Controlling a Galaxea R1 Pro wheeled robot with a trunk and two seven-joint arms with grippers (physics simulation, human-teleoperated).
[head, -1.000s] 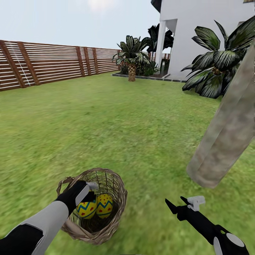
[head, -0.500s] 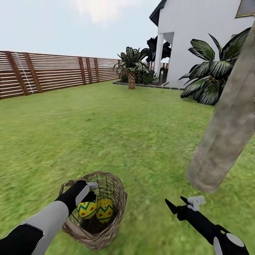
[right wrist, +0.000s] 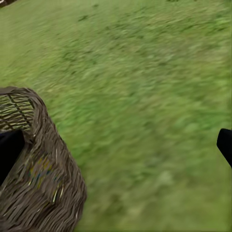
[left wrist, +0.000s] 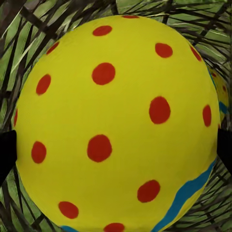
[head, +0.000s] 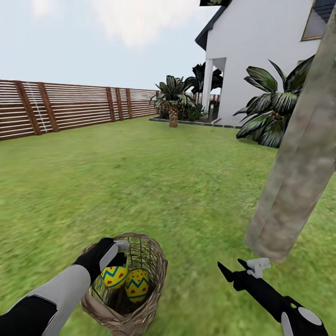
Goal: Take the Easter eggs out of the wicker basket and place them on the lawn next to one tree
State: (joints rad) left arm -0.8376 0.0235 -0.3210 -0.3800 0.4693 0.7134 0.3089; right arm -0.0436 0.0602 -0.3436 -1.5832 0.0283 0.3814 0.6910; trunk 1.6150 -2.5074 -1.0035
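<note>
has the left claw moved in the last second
Yes. The left claw has risen slightly with its Easter egg, judged against the wicker basket and second egg.

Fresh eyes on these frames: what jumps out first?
The bright yellow Easter egg with red dots, seen close up between the left gripper fingers inside the wicker basket at the lower left of the head view, with a second egg beside it. Next, the thick mottled tree trunk on the right, rising from the lawn just beyond the open right gripper.
</note>
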